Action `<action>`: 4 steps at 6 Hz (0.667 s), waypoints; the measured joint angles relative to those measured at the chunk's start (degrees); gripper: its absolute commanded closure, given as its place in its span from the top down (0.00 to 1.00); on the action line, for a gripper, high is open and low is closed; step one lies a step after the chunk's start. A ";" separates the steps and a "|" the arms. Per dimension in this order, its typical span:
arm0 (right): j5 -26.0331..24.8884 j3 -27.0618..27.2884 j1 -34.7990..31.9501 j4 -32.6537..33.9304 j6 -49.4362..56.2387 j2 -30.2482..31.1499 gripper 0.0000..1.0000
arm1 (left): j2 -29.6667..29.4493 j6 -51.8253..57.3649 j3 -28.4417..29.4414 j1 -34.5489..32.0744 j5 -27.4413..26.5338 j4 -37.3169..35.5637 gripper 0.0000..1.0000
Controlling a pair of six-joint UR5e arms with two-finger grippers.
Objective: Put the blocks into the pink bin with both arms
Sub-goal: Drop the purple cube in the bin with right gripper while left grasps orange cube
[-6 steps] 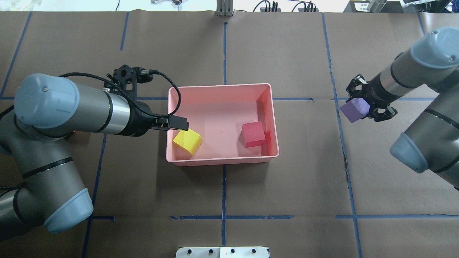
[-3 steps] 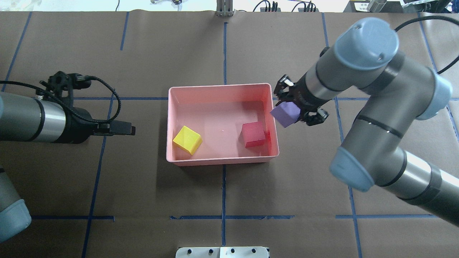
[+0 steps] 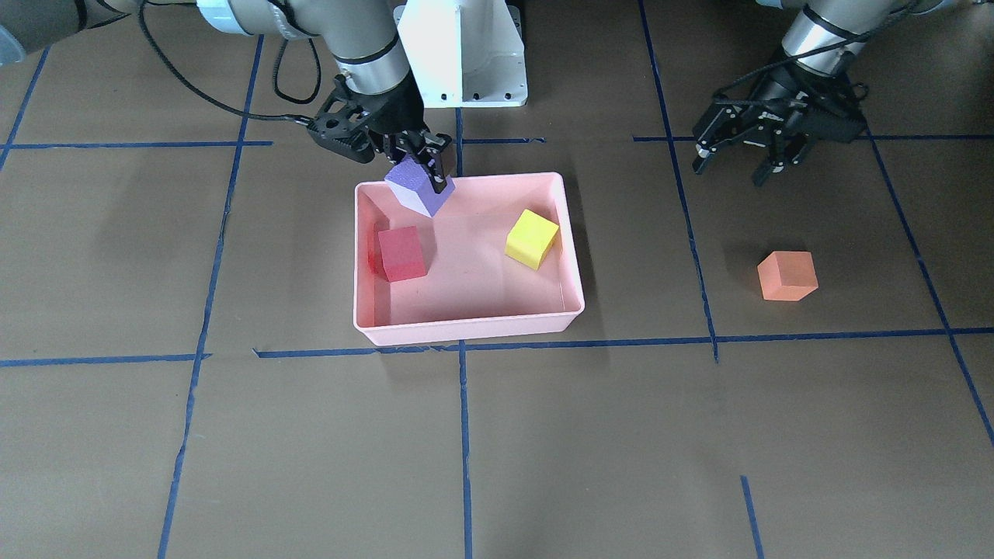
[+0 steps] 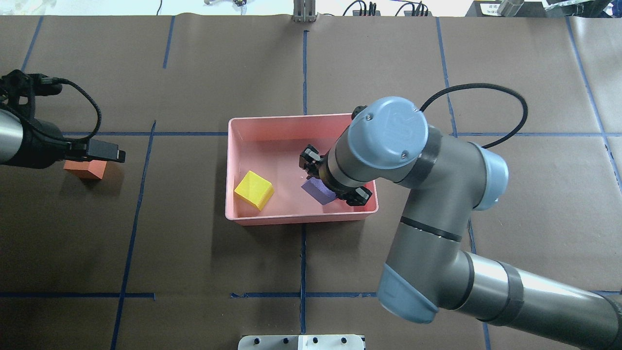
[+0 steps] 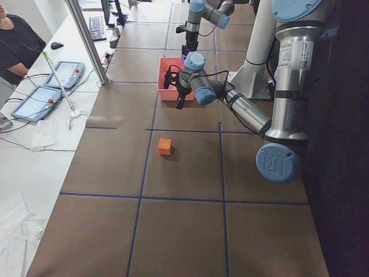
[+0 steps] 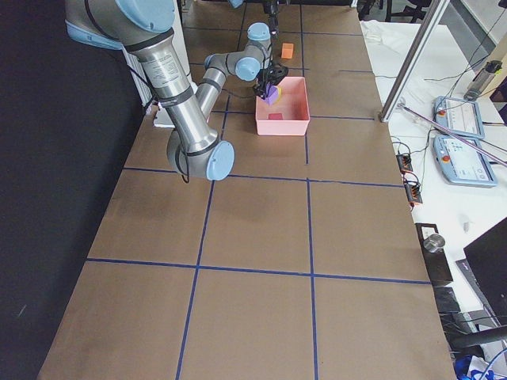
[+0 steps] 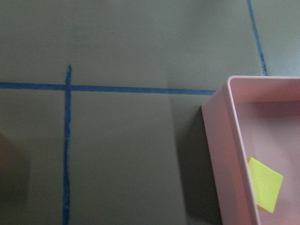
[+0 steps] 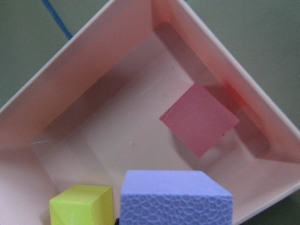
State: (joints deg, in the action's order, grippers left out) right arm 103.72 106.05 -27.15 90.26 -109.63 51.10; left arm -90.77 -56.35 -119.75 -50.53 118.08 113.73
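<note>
purple block (image 3: 419,191), clamped in right claw (image 3: 424,165)

The right arm (image 4: 423,262) and the left arm (image 4: 8,141) are built from grey metal tubes ringed with black bands. The joints are closed by rounded light-blue caps (image 4: 388,127) (small screws and a moulded logo are seen there). A black cable (image 4: 476,87) is looped at each wrist, and a white pedestal (image 3: 462,54) is seen between them.
</note>
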 measured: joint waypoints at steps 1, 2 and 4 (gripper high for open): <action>-1.37 -3.17 1.06 -2.07 -0.93 -1.78 0.99 | 0.25 2.96 2.95 -2.39 2.16 -0.02 0.99; -1.93 -5.04 1.38 -3.91 -1.46 -2.38 1.00 | 0.21 3.96 5.82 -3.22 2.81 -0.01 0.99; -2.02 -3.84 1.02 -4.36 -1.50 -1.87 1.00 | -1.34 4.03 12.84 -3.49 3.01 0.28 0.99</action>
State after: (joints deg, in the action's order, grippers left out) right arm 101.70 102.21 -26.13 85.90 -111.13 49.23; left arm -92.11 -52.33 -106.92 -54.02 121.09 114.01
